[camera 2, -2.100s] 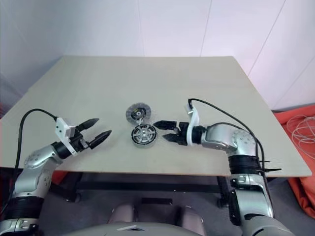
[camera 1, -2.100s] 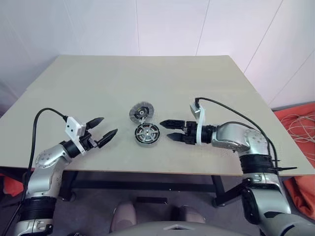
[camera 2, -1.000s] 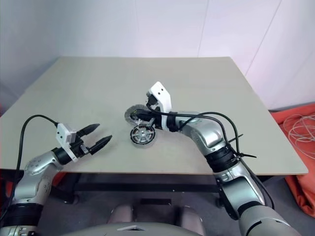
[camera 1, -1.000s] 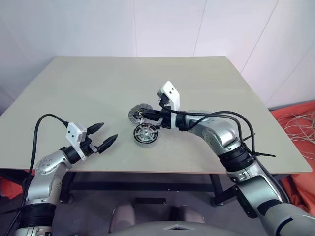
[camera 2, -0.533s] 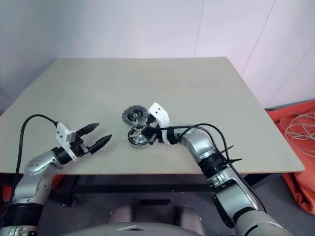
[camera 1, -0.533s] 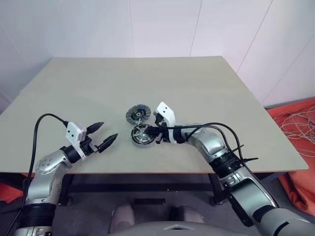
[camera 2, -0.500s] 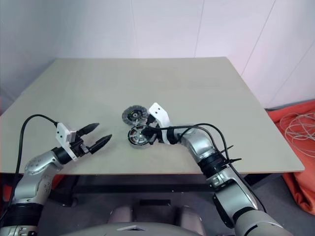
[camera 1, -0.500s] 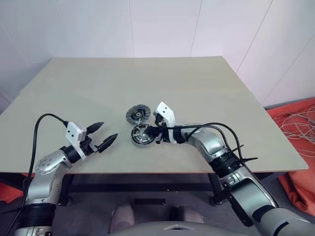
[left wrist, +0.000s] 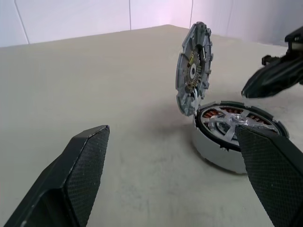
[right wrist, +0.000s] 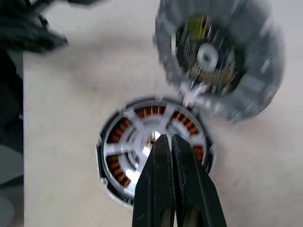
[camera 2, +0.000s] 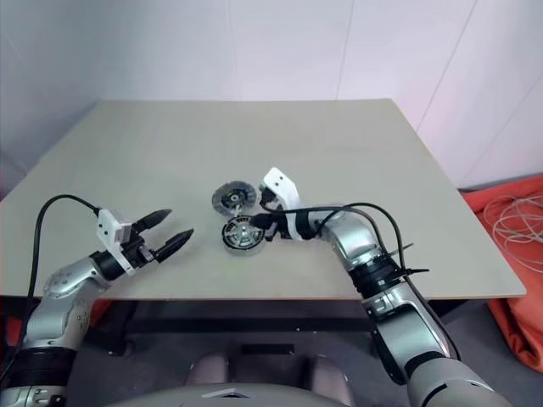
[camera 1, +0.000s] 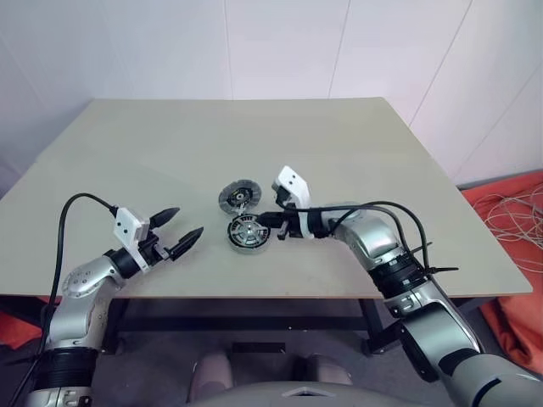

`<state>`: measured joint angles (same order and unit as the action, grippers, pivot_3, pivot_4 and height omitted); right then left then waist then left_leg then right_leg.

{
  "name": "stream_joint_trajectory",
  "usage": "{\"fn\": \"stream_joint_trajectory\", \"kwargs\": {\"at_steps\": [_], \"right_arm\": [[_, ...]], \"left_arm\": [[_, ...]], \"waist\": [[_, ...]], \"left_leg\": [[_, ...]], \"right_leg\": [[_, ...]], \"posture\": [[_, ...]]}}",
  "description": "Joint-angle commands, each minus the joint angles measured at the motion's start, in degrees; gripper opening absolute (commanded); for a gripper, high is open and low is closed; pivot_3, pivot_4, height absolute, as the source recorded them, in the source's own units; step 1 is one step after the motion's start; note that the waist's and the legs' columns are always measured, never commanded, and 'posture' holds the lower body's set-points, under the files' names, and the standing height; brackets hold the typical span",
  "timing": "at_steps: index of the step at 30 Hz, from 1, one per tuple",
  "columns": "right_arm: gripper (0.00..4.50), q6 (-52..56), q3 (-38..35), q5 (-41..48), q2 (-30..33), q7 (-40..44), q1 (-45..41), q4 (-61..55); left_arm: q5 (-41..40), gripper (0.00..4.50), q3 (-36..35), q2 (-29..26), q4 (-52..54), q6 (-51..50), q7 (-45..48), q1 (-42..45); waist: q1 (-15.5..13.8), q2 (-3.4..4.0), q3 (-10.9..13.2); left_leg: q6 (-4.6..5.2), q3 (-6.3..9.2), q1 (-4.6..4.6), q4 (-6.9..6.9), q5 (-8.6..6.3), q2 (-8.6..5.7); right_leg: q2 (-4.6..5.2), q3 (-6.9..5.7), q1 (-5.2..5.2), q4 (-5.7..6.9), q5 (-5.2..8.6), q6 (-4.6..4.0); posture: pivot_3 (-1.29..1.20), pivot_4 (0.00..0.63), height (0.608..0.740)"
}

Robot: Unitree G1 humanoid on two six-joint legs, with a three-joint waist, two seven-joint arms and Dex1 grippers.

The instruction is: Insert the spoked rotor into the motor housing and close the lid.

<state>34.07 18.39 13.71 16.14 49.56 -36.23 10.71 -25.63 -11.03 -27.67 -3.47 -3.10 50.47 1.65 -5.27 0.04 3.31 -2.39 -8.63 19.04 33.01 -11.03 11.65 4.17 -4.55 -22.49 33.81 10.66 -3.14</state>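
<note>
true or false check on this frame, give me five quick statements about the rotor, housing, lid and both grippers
1. The spoked rotor sits inside the motor housing. True.
2. The lid is shut flat over the housing. False: it stands open, tilted up at the housing's edge.
3. The right gripper is shut. True.
4. The left gripper holds the rotor. False: it is open, apart from the motor, holding nothing.
5. The motor lies on the floor. False: it rests on the table.
</note>
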Motion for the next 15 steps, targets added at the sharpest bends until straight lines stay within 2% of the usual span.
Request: {"fn": "stream_joint_trajectory", "kwargs": {"at_steps": [1,8,12,15], "right_arm": [[0.07,0.34,-0.86,1.59,-2.86,-0.09,-2.16,-2.69],[0.07,-2.13,1.98,-1.77,-6.21,0.11,-1.99,2.31],[0.07,-6.31,8.08,-7.94,-5.25,1.59,-1.58,9.12],[0.07,-8.23,8.98,-9.63,-6.1,1.74,-2.05,14.13]], "left_arm": [[-0.33,4.5,-0.33,0.24,1.0,0.87,0.01,0.8],[-0.31,4.5,-0.49,0.41,1.34,0.72,-0.13,0.42],[-0.35,4.5,-0.51,0.33,1.6,0.49,-0.21,0.19],[-0.42,4.5,-0.44,0.29,1.91,0.28,-0.25,0.19]], "waist": [[0.16,0.0,0.0],[-0.1,0.0,0.0],[-0.01,0.0,0.0],[0.13,0.05,0.01]], "left_leg": [[0.0,-0.01,0.01,-0.03,0.0,0.01],[0.01,-0.01,0.13,-0.03,-0.01,-0.03],[0.0,0.0,0.08,-0.02,0.0,-0.01],[0.0,0.0,0.02,-0.02,0.0,-0.01]], "right_leg": [[0.0,0.0,0.0,0.0,0.0,0.0],[0.01,0.01,-0.13,0.0,-0.01,-0.01],[0.01,0.01,-0.1,0.0,0.0,-0.01],[0.01,0.02,-0.04,0.01,0.0,-0.01]], "posture": [[0.0,0.0,0.74],[0.0,0.0,0.74],[0.0,0.0,0.74],[0.0,0.0,0.74]]}}
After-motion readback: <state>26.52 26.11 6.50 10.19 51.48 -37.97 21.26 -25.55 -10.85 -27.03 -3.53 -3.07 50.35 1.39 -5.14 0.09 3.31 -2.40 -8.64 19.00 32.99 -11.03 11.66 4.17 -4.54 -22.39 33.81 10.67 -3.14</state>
